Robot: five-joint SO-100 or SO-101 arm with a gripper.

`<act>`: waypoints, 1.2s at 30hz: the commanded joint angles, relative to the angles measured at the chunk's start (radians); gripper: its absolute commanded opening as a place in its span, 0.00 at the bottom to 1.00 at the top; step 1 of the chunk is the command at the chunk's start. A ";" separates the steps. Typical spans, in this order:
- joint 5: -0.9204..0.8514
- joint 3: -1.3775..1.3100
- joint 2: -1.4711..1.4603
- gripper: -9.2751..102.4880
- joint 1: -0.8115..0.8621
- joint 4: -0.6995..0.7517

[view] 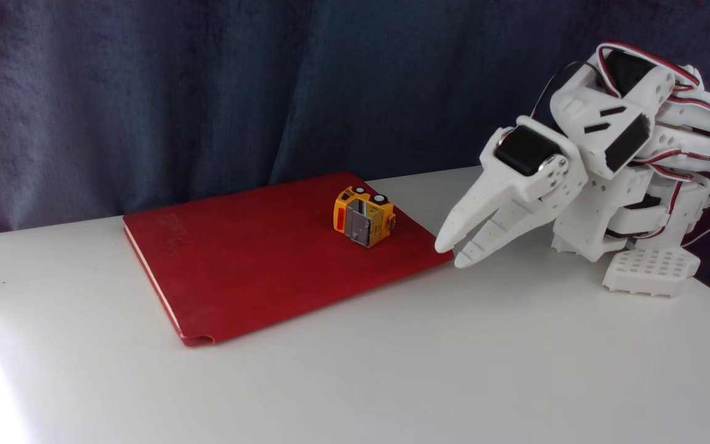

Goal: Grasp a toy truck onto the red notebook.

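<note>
White table [392,370] fills the foreground in the fixed view, w/ a dark blue curtain [145,92] behind. Red notebook [256,259] lies flat, angled, near the table's back edge; cream page edges show along its left side, embossed lettering near its back-left corner. Toy truck [364,216] sits tipped on its side on the notebook, close to the back-right corner, wheels facing up/back. Gripper [453,251] of the white arm [614,154] hovers just off the notebook's right corner, its 2 fingers nearly together, holding nothing, apart from the truck.
</note>
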 commanded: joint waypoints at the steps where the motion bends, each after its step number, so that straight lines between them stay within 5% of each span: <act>1: -0.002 0.009 0.018 0.15 0.003 -0.034; 36: -0.011 0.018 0.018 0.08 0.006 -0.038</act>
